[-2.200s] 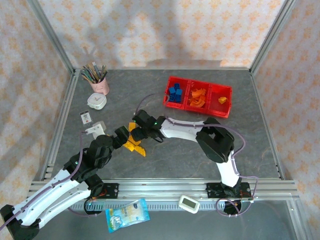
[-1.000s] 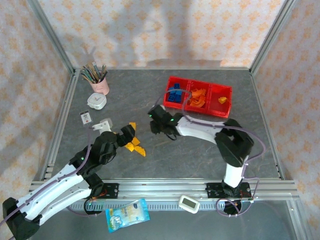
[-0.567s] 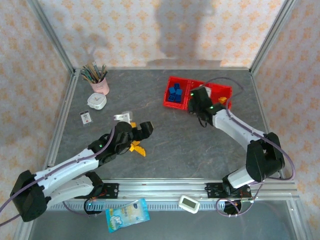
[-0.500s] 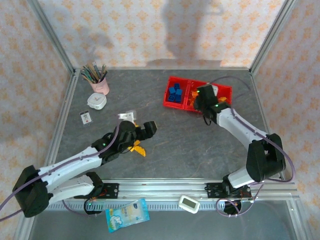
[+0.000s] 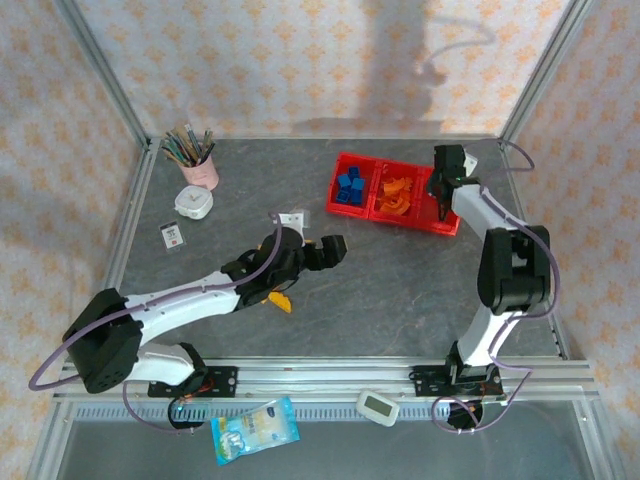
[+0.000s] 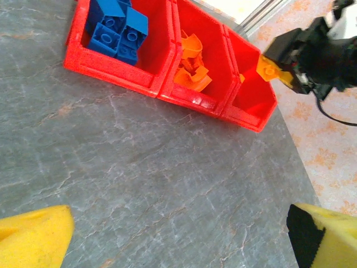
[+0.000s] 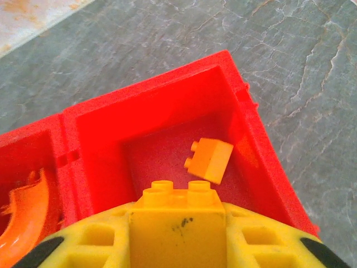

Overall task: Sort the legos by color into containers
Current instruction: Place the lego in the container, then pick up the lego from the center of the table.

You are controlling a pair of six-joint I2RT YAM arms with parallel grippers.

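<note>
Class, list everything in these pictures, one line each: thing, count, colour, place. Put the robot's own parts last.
red tray: one, red, far right.
blue legos: several, blue, left compartment.
orange legos: several, orange, middle compartment.
lying brick: one, yellow-orange, right compartment.
held brick: one, yellow-orange, above right compartment.
loose legos: few, yellow-orange, mid-left.
cup of brushes: one, pink, far left.
white box: one, white, by the cup.
packet: one, blue, near edge.
timer: one, white, near edge.
left gripper: one, open, centre.
right gripper: one, shut on held brick.

Grey marbled table, pale floral-papered walls
</note>
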